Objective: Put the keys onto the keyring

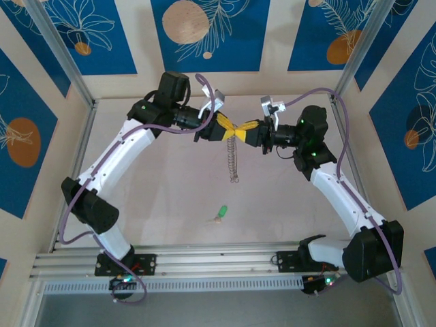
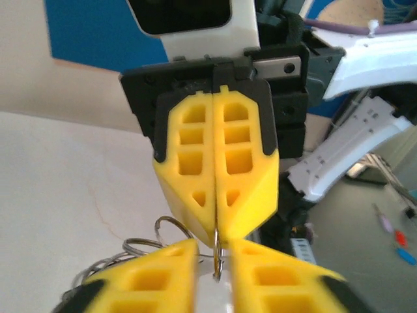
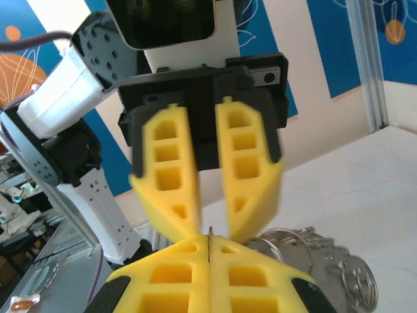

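Both arms meet mid-air: right end effector (image 1: 242, 128) pinches the dangling keyring (image 1: 233, 160); left end effector (image 1: 230, 129) stands slightly spread beside it. Ring-holding step, I judge; next, the left must close on the dangling keyring beside the right.

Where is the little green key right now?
In the top view, the green key lies alone on the table, near the middle, just toward the near edge from the dangling keyring.
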Controlling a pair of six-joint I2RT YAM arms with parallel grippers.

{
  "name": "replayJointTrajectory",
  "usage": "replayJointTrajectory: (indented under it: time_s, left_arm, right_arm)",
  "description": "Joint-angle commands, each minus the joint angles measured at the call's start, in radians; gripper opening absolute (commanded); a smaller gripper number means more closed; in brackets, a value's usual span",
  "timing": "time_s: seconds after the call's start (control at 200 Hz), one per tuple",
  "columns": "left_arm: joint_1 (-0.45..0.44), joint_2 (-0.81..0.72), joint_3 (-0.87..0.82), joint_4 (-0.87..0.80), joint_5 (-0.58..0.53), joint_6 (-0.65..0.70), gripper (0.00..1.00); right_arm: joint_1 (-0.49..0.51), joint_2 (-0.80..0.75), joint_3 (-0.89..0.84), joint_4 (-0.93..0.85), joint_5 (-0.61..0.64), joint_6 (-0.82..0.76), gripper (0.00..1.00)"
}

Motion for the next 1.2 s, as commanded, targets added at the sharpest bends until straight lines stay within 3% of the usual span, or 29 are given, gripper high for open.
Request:
replayJointTrajectory:
  time_s: [0.0, 0.11, 0.28, 0.71, 0.9, 1.195]
  left_arm:
    - [-0.006, -0.105, -0.126, 0.270, -0.104, -0.139, 0.37]
    - [0.012, -0.189, -0.309, 0.569, -0.161, -0.321, 0.43]
    - [0.043, -0.240, -0.516, 0.990, -0.206, -0.613, 0.45]
    - [0.045, -0.116, -0.603, 1.566, -0.140, -1.029, 0.43]
    - [0.037, -0.062, -0.597, 1.719, -0.127, -1.158, 0.40]
    - [0.009, -0.082, -0.599, 1.630, -0.105, -1.087, 0.37]
  right_arm:
    - [-0.023, 0.009, -0.028, 0.114, 0.024, 0.056, 0.00]
    - [-0.038, 0.024, -0.049, 0.238, 0.024, 0.133, 0.00]
    - [-0.037, 0.030, -0.071, 0.371, 0.048, 0.204, 0.00]
    - [-0.018, 0.023, -0.121, 0.582, 0.189, 0.315, 0.00]
    - [-0.011, 0.023, -0.139, 0.631, 0.270, 0.347, 0.00]
    - [-0.010, 0.031, -0.143, 0.633, 0.342, 0.357, 0.00]
